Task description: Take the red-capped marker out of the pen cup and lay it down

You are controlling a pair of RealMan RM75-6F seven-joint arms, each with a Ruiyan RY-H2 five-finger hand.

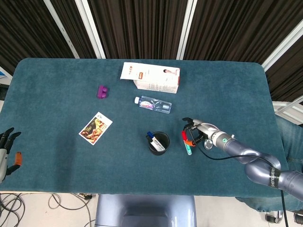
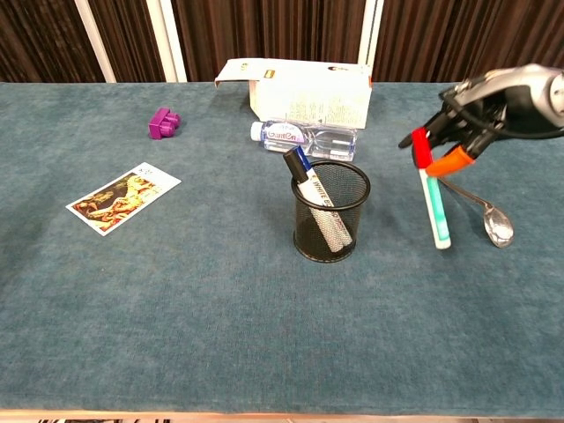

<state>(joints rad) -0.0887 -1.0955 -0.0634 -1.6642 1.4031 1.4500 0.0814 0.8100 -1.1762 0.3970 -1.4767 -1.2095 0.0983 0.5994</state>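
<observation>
Left hand (image 1: pixel 6 152) far left of the pen cup (image 2: pixel 330 211), idle, fingers apart, empty. Right of the cup, our right hand (image 2: pixel 471 119) pinches the red-capped marker (image 2: pixel 433 198) near its cap, tip low over the cloth. We judge it light, stiff, slick plastic; hold the barrel, it may roll.

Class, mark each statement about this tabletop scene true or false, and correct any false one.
1. The right hand holds the red-capped marker. True.
2. The pen cup is empty. False: a blue-capped marker stands in it.
3. The spoon lies inside the pen cup. False: it lies on the table, right of the cup.
4. The water bottle lies on its side in front of the box. True.
</observation>
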